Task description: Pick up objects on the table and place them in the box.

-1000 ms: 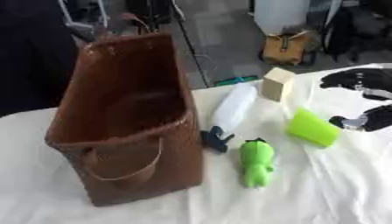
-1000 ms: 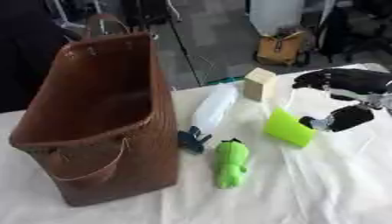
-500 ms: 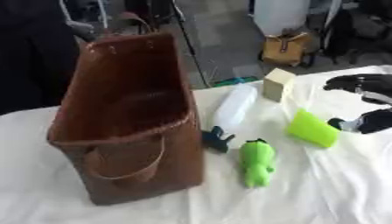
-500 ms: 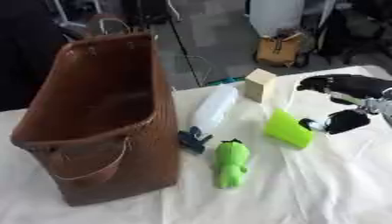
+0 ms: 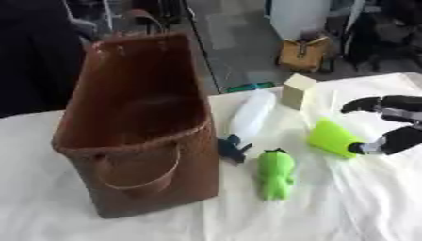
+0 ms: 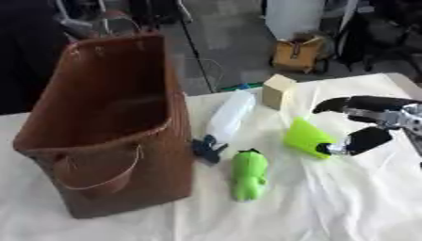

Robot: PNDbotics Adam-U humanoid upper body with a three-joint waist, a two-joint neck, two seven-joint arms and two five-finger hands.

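From the left eye view, the robot's right hand [image 5: 389, 126] is in from the right, fingers and thumb spread at the right-hand end of the flat lime-green wedge-shaped object [image 5: 332, 137], thumb tip touching it; the wedge lies on the white-clothed table [image 5: 346, 207], not lifted. This looks like the start of a grasp.

The right eye view shows the tall brown woven basket [image 6: 99, 122] well to the left, open. Between them lie a white plastic bottle [image 6: 228, 116], a green toy figure [image 6: 248, 174] and a beige block [image 6: 278, 91]. Next comes closing, lifting, then carrying over these.
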